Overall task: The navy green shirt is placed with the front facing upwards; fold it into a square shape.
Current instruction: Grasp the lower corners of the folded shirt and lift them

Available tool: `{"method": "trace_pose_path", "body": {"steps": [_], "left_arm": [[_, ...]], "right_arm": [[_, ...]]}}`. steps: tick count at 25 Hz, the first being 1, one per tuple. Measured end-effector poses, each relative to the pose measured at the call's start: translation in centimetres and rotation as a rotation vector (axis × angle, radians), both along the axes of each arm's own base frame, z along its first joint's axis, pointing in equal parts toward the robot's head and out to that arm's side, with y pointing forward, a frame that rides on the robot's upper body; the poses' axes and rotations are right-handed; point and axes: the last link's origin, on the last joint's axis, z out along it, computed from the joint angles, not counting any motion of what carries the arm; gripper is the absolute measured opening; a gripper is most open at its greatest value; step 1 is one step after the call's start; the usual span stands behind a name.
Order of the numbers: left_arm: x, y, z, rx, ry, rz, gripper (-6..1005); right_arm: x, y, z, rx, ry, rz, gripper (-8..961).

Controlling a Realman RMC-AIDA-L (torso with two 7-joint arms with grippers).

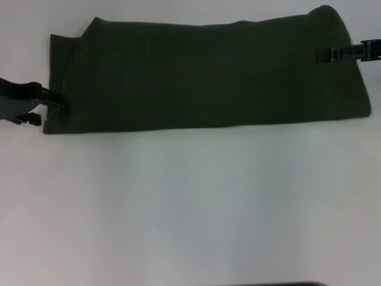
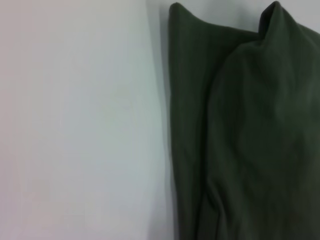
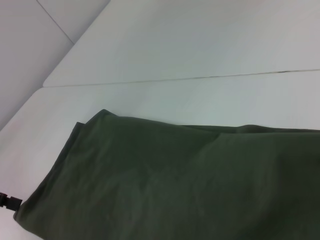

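Note:
The navy green shirt lies folded into a long band across the far part of the white table, showing only plain dark green cloth. Its lettering is hidden. My left gripper reaches in from the left and touches the band's left end near the front corner. Over the right end, a little inside the edge, my right gripper comes in from the right. In the left wrist view the shirt shows layered folds. The right wrist view looks along the shirt, with the left gripper at its far corner.
Bare white table stretches from the shirt to the front edge. A thin seam runs across the tabletop beyond the shirt. A dark strip shows at the very front.

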Motion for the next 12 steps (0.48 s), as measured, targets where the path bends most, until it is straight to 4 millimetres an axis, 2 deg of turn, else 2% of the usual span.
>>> {"method": "trace_pose_path", "body": {"steps": [12], "left_arm": [[0.5,-0.4,-1.3,-0.042,-0.016,-0.005,780]], "right_arm": [[-0.1,0.0,-0.1,-0.001,0.004,0.002,926]]}}
